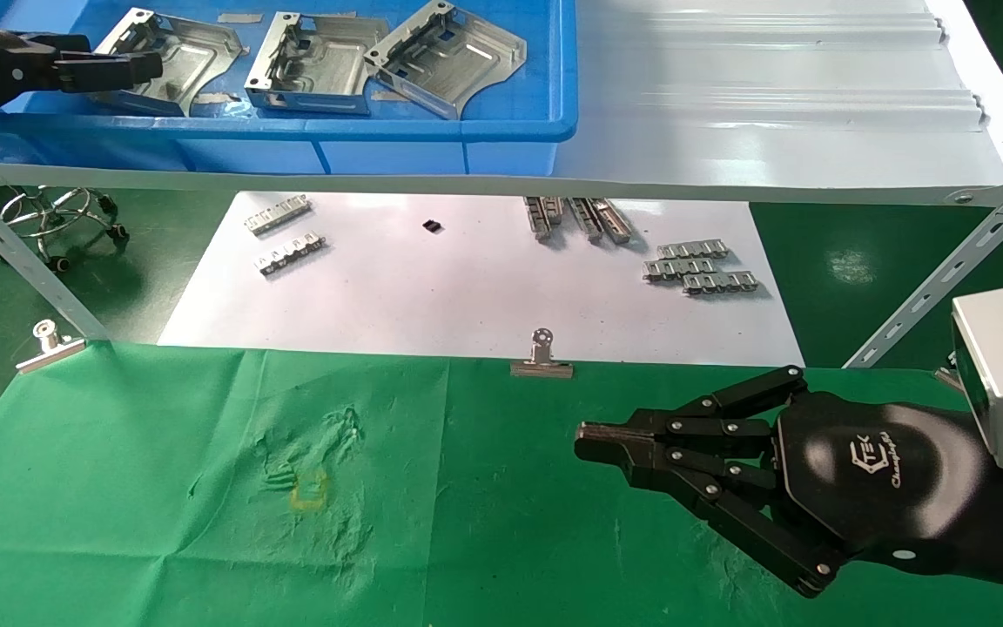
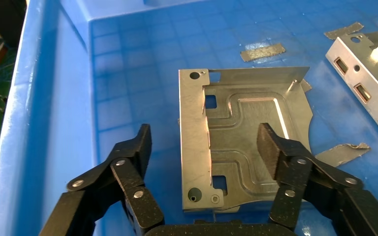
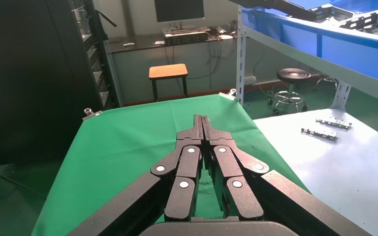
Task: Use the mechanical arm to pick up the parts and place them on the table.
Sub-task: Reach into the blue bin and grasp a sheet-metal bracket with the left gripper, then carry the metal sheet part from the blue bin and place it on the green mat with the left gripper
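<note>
Three silver parts lie in a blue bin on the shelf: left (image 1: 192, 52), middle (image 1: 314, 61) and right (image 1: 445, 57). My left gripper (image 1: 149, 68) hangs open over the left part. In the left wrist view this gripper (image 2: 205, 135) has one finger on each side of the part's (image 2: 246, 142) raised rim and touches nothing. A second part (image 2: 369, 73) lies farther off. My right gripper (image 1: 589, 440) is shut and empty, high over the green table (image 1: 162, 488). It also shows in the right wrist view (image 3: 203, 120) above the cloth (image 3: 128, 142).
The blue bin (image 1: 380, 131) stands on a pale grey shelf (image 1: 771, 113). Below it, a white sheet (image 1: 467, 287) carries small ribbed strips (image 1: 697, 270). Binder clips (image 1: 541, 357) (image 1: 49, 344) hold the cloth's far edge. A stool base (image 1: 57, 213) stands at the left.
</note>
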`<state>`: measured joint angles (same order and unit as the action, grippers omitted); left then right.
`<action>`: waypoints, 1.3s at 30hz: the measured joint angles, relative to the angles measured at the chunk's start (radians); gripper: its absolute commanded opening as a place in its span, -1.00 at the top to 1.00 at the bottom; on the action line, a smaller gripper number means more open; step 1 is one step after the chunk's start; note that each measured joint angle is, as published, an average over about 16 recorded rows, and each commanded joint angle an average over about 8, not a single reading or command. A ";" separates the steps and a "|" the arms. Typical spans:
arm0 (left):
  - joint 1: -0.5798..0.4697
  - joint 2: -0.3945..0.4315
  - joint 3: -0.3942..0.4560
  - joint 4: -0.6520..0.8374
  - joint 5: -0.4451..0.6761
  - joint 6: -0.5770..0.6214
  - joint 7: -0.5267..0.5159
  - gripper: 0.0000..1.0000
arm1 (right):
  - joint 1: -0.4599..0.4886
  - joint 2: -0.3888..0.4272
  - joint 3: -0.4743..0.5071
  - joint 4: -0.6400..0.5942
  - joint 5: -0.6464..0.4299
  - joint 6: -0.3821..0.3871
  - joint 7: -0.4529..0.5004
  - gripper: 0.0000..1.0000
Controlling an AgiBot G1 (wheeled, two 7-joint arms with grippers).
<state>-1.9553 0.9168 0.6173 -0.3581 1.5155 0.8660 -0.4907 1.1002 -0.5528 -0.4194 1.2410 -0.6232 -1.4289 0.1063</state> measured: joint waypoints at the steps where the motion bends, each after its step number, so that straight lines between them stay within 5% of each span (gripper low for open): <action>1: 0.001 0.000 0.000 0.001 0.000 -0.001 0.001 1.00 | 0.000 0.000 0.000 0.000 0.000 0.000 0.000 1.00; 28: 0.005 -0.004 -0.034 0.003 -0.048 -0.011 0.042 1.00 | 0.000 0.000 0.000 0.000 0.000 0.000 0.000 1.00; 39: 0.038 -0.064 -0.103 -0.113 -0.183 0.156 0.127 1.00 | 0.000 0.000 0.000 0.000 0.000 0.000 0.000 1.00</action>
<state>-1.9170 0.8527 0.5146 -0.4715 1.3321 1.0216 -0.3638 1.1002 -0.5528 -0.4194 1.2410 -0.6231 -1.4289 0.1063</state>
